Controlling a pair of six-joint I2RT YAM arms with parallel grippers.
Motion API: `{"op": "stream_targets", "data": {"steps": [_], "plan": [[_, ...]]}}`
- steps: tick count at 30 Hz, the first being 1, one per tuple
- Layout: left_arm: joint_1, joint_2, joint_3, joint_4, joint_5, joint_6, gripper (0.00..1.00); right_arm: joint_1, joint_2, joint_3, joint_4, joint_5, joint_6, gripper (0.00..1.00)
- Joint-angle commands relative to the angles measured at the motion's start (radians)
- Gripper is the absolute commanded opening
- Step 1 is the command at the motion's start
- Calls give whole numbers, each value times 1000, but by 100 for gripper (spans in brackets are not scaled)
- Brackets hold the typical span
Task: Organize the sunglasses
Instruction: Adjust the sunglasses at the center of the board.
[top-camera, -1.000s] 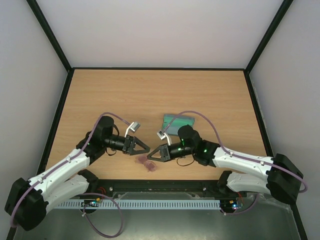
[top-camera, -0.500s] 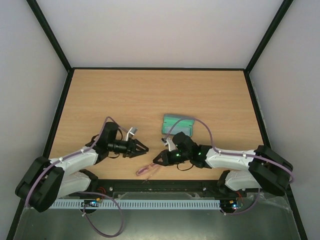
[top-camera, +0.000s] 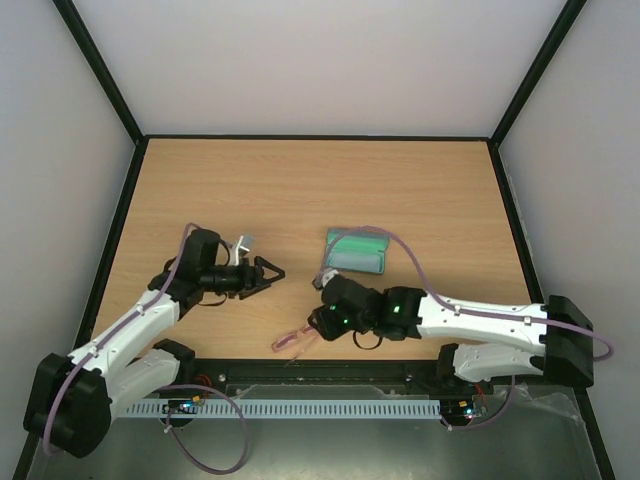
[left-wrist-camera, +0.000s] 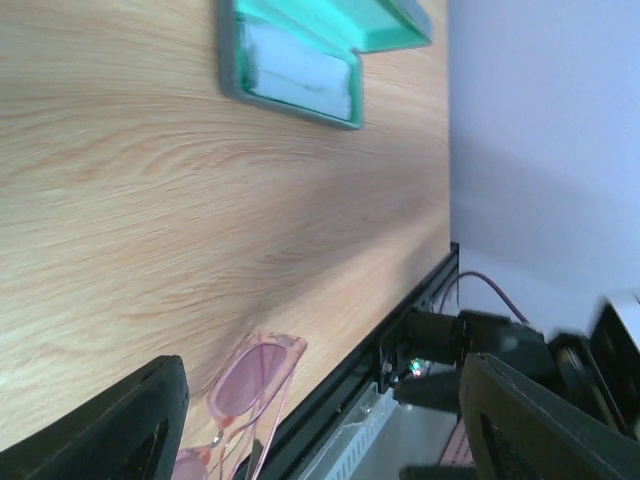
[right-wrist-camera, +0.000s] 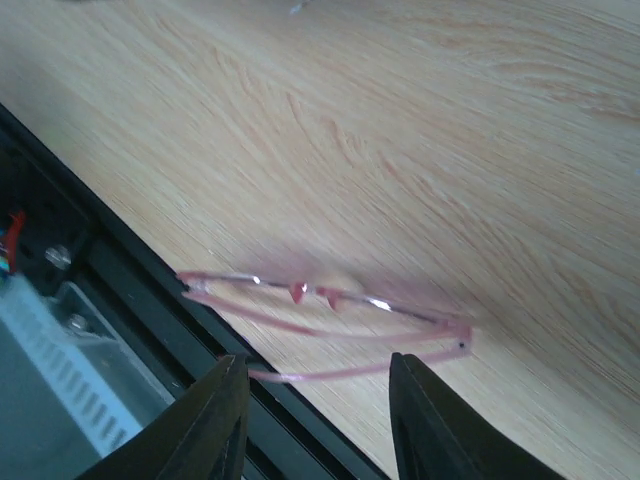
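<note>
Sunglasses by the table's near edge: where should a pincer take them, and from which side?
Across the thin frame at the bridge, from above. The sunglasses lie low on the table with slim arms, so a sideways approach would likely push them. The right pincer hovers nearest.

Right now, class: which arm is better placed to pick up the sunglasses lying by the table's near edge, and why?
Probably right. The open right gripper hovers beside the sunglasses, which lie close ahead in its wrist view. The open left gripper is farther up the table.
</note>
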Motion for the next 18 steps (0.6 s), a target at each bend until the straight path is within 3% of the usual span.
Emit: {"op": "stream_targets", "data": {"steps": [1, 5, 18], "plan": [[35, -32, 26, -216, -58, 37, 79, 140, 78, 93, -261, 273, 3, 42], [44, -75, 13, -270, -75, 35, 79, 257, 188, 193, -316, 352, 0, 44], [131, -215, -37, -343, -53, 36, 77, 267, 456, 403, -291, 297, -235, 43]]}}
